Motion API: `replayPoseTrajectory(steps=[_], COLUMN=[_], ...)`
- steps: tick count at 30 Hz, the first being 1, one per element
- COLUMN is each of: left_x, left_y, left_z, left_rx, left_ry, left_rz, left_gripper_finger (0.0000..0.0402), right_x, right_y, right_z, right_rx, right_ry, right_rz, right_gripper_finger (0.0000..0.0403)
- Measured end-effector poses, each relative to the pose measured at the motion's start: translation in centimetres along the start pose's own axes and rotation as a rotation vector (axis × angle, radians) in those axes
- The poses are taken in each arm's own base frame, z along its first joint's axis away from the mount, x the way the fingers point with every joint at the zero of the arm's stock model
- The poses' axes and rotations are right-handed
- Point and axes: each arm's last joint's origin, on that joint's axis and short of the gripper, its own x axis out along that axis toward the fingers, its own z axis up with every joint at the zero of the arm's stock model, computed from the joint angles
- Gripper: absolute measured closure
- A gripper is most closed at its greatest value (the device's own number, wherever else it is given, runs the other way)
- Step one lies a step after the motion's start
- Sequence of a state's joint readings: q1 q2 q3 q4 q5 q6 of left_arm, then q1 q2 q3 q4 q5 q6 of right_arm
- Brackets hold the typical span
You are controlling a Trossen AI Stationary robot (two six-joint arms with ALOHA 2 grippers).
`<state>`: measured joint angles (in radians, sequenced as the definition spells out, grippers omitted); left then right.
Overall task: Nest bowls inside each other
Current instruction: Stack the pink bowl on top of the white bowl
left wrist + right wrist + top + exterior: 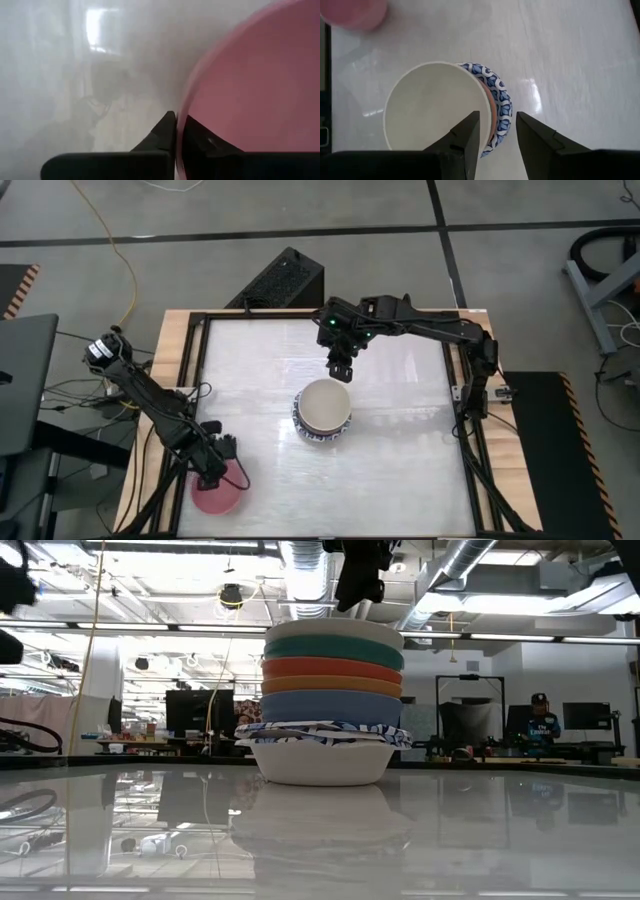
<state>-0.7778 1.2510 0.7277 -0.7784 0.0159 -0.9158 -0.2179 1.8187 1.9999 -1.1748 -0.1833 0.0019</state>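
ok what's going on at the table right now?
The robot is nesting bowls. A stack of bowls stands mid-table, a cream one on top. The left gripper has shut on the rim of a pink bowl at the table's near left corner, apart from the stack. The right gripper hangs open just above the stack's far edge, holding nothing.

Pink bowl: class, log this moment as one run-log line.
left end effector: shut on pink bowl rim | right end effector: open above bowl stack | pink bowl: not yet nested

Pink bowl [215, 496]; cream bowl [432, 107] tops blue-patterned stack [325, 705].
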Motion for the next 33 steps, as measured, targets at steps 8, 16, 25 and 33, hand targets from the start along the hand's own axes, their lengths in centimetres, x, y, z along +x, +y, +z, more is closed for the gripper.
replayPoseTrajectory(steps=[8, 16, 25, 33], left_x=[-0.7, -2.5, -7.5, -11.4], left_y=[2.2, 4.9, 8.0, 9.0], left_z=[1.1, 0.9, 1.6, 4.5], left_rx=[-0.33, -0.579, -0.853, -0.819], left_ry=[-0.162, -0.357, -0.941, -1.239], left_rz=[0.173, 0.375, 0.532, 0.721], left_gripper_finger=[0.0401, 0.0402, 0.0401, 0.0401], right_x=[-0.2, -0.2, -0.3, -0.5], right_y=[-1.1, -1.3, -1.4, -1.4], right_z=[0.0, 0.0, 0.7, 2.0], right_rx=[0.084, 0.088, 0.092, 0.091], right_ry=[-0.004, -0.007, -0.079, -0.219], right_rz=[-0.039, -0.06, -0.07, -0.084], right_gripper_finger=[0.0256, 0.0256, 0.0255, 0.0256])
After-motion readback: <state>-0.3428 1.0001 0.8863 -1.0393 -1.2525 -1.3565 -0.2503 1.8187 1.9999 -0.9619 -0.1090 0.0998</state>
